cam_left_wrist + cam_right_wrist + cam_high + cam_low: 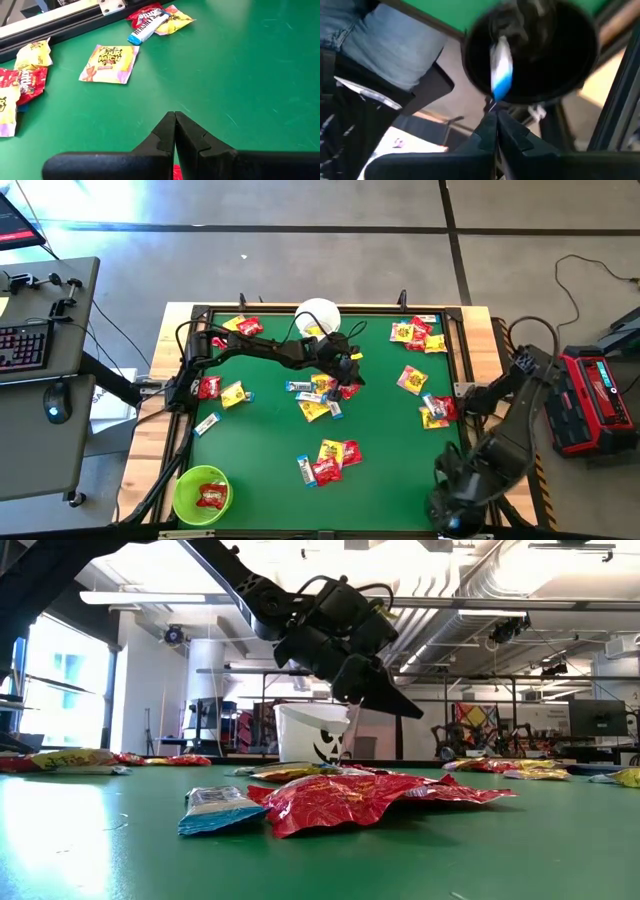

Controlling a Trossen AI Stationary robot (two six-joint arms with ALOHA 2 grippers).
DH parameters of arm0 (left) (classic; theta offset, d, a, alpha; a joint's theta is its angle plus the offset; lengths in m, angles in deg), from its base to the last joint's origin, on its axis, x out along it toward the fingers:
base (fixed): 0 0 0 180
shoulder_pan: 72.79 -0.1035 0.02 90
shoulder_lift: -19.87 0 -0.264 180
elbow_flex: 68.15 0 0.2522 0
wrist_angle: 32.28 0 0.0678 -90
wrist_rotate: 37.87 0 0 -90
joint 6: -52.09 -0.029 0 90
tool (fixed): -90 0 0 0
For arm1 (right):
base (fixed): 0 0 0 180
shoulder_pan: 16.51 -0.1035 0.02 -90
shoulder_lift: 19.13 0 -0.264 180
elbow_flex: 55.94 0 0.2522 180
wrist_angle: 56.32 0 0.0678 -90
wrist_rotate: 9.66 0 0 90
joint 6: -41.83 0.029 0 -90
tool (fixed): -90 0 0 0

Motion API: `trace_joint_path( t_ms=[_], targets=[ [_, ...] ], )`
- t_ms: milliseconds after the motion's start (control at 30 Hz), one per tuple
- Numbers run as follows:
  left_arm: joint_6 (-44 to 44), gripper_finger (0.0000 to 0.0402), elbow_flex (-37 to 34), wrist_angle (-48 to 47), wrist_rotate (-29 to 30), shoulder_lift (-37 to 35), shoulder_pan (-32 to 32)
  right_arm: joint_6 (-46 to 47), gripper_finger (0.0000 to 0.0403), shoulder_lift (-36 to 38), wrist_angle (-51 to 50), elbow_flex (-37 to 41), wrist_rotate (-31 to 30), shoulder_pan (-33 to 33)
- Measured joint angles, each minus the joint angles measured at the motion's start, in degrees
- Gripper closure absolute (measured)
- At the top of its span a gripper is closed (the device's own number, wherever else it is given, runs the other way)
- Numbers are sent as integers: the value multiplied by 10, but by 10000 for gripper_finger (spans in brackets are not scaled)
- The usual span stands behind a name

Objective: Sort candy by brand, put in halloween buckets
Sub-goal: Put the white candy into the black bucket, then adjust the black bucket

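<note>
Right gripper (492,116), fingers clenched on a white-and-blue bar (501,67), should centre over the black bucket (570,60) before releasing; left gripper (175,119) clenched, empty.

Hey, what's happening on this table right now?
Two robot arms are sorting candy into buckets. The right tool pinches a white-and-blue bar over the black bucket. The left tool, shut, hovers over the candy pile mid-table. Most candy lies scattered on the table; the green bucket has a red packet in it.
</note>
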Motion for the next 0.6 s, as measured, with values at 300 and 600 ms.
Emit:
trace_joint_path(
  t_ms=[300,600],
  targets=[
    [2,401,0,4,0,-1,0,36,403,-38,-14,1,2,-36],
    [6,401,0,10,-25,-1,0,-85,403,-66,17,66,-77,-31]
  ],
)
